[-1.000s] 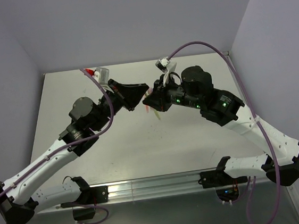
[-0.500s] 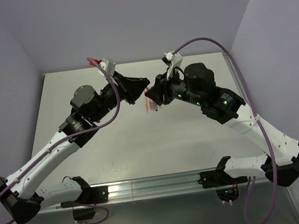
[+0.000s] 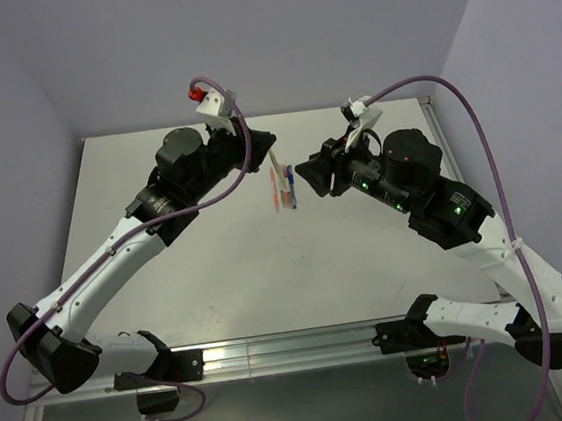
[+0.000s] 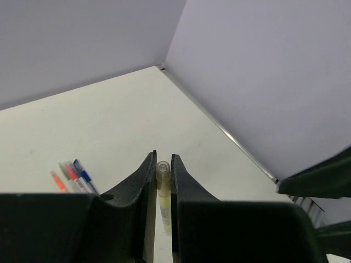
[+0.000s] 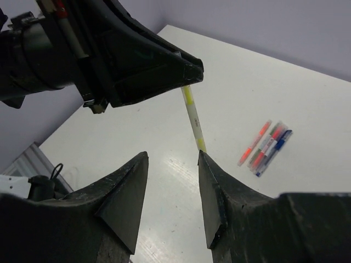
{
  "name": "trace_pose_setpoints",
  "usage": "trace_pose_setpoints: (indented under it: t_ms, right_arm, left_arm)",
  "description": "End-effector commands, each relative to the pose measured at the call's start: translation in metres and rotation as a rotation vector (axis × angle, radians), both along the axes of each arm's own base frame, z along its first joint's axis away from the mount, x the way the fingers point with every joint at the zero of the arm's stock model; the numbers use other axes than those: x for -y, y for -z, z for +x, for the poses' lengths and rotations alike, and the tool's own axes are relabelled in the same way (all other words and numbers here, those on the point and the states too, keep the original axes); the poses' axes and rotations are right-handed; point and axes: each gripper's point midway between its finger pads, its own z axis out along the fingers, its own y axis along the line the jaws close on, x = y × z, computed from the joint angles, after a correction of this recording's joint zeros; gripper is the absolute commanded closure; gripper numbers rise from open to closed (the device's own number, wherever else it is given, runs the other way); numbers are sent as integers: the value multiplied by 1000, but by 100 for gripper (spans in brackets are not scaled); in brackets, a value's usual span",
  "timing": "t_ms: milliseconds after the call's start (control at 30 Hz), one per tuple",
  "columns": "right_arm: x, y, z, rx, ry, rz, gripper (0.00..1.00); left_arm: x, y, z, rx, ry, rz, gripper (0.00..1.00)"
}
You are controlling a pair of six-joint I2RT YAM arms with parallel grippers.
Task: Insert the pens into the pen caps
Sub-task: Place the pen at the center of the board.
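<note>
Left gripper clamped narrow on yellow pen, held in air close by pen row. Right gripper jaws wide, empty, right of row, just off pen's free end. Judged step: capping this pen done, seating unconfirmed. Next: lay it parallel beside row, release

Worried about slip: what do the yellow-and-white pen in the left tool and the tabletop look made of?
Thin yellow-and-white pen: likely smooth plastic, slightly glossy, with a translucent clear end. Flat pale grey tabletop: smooth matte sheet with faint marks; laminate or painted board, cannot tell.
</note>
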Motion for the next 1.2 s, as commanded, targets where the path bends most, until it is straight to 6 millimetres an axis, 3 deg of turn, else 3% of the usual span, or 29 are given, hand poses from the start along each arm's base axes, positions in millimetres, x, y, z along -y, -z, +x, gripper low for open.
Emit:
trace_pose_setpoints:
  t_ms: [0,233,467,567,667,733,767,800,967,1000,1067,1100,1167]
  right_arm:
    - [19,-1,12,17,116,7,51]
    - [32,8,22,-3,186,1,51]
    - [35,11,24,-6,193,7,51]
    - [34,14,25,-14,191,0,51]
    - [35,16,26,-16,196,-2,51]
    - [35,17,26,-17,191,-1,51]
    - [35,18,27,-20,193,-2,51]
    - [35,18,27,-20,192,-2,51]
    - [32,22,29,-31,185,-6,51]
    - [32,23,29,-34,185,-9,51]
    - [33,24,30,-37,188,-11,51]
    - [33,24,30,-38,189,-12,51]
    - [32,25,31,-39,188,-16,51]
  left_arm:
    - [-9,-2,16,16,-64,52,100]
    - [-9,42,44,-45,-138,149,100]
    - [-15,77,71,-73,-237,215,100]
    - [-13,101,85,-121,-252,264,100]
    - [-16,116,104,-178,-270,291,100]
    - [-23,139,116,-237,-284,331,99]
    - [-27,139,125,-250,-300,334,100]
    - [-28,156,133,-283,-301,360,100]
    - [-30,183,154,-345,-280,375,100]
    - [-31,200,160,-378,-271,389,100]
    - [-34,208,168,-404,-270,394,100]
    - [-31,222,171,-430,-252,398,100]
    - [-30,228,176,-443,-243,388,100]
